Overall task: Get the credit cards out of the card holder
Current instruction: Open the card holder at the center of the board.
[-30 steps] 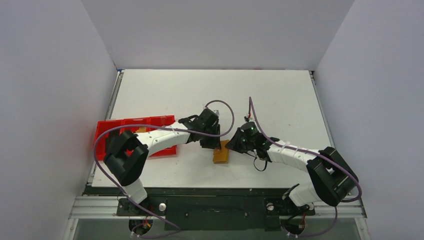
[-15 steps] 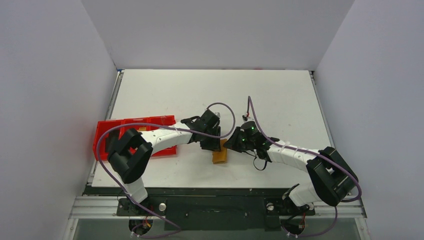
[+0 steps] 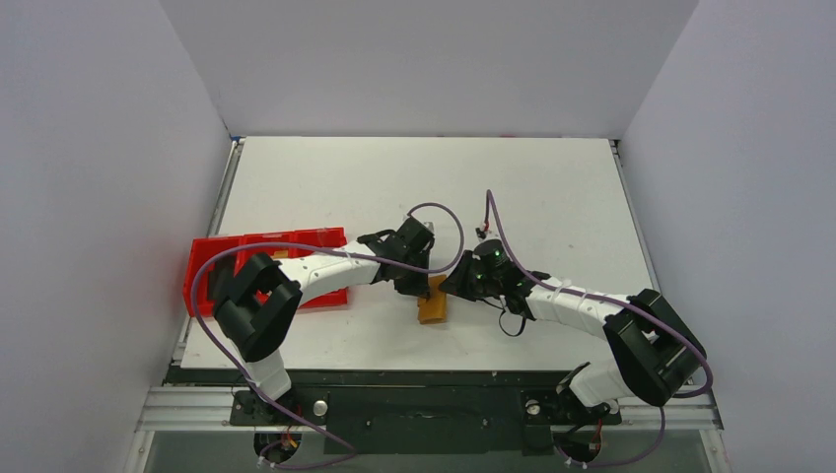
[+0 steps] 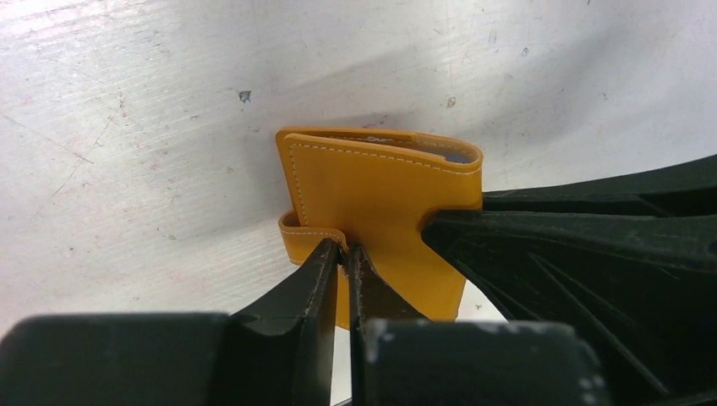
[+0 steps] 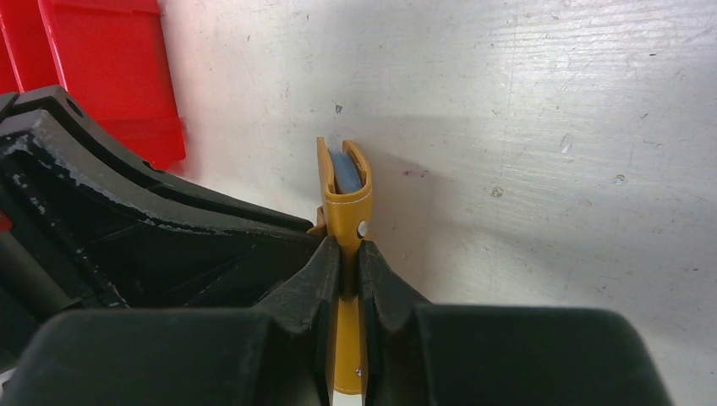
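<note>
The tan card holder [image 3: 432,305] is held off the table between both grippers near the table's front middle. My left gripper [image 4: 347,251] is shut on a flap of the holder. My right gripper [image 5: 348,245] is shut on the holder's [image 5: 345,199] edge, gripping it edge-on. A pale blue credit card [image 5: 342,176] shows inside the holder's open top slot; a grey-blue sliver [image 4: 461,157] shows at its top in the left wrist view. In the top view the left gripper [image 3: 422,285] and right gripper [image 3: 450,287] meet at the holder's far end.
A red compartmented tray [image 3: 212,271] lies at the table's left edge under the left arm; it also shows in the right wrist view [image 5: 101,76]. Purple cables loop above both wrists. White walls enclose the table on three sides.
Both grippers have stayed in about the same place with the holder between them; the holder's position has hardly changed.
</note>
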Robot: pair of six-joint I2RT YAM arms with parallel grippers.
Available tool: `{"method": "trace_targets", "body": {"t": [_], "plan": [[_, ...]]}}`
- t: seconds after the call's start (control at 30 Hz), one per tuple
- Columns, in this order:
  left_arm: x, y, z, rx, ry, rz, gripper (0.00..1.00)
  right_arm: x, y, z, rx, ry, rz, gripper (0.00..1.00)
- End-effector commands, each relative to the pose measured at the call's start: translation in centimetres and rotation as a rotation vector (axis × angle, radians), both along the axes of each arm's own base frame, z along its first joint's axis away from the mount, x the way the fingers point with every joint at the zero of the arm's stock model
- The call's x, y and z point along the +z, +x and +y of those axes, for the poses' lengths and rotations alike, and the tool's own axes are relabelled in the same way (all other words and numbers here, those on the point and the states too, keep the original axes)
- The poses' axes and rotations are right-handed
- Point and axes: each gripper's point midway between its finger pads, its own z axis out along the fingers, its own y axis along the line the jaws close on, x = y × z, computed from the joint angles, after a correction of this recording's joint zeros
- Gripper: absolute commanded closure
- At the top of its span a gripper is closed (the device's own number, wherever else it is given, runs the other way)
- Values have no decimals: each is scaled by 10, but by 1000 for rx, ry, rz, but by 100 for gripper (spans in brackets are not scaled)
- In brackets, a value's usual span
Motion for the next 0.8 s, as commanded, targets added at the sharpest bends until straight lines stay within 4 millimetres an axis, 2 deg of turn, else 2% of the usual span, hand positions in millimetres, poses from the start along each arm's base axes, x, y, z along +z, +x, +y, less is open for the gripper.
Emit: {"method": "trace_targets", "body": {"t": [0.0, 0.33, 0.47, 0.5, 0.53, 0.6, 0.67, 0.77], "plan": [[-1, 6, 4, 20, 38, -33, 100, 27, 7, 19, 47, 73, -87, 100], [16, 10, 26, 82, 38, -68, 100, -10, 8, -14, 3, -97, -41, 100], [22, 10, 36, 104, 27, -73, 100, -20, 10, -20, 14, -154, -27, 100], [26, 10, 37, 109, 20, -77, 100, -22, 11, -21, 14, -169, -19, 94], [24, 9, 41, 115, 22, -71, 100, -26, 9, -23, 18, -186, -8, 77], [24, 8, 46, 130, 14, -66, 100, -25, 10, -25, 20, -202, -6, 61], [23, 6, 51, 147, -1, -58, 100, -21, 11, -29, 9, -239, -17, 52], [26, 1, 52, 155, -56, -47, 100, -11, 15, -33, -7, -295, -38, 47]]}}
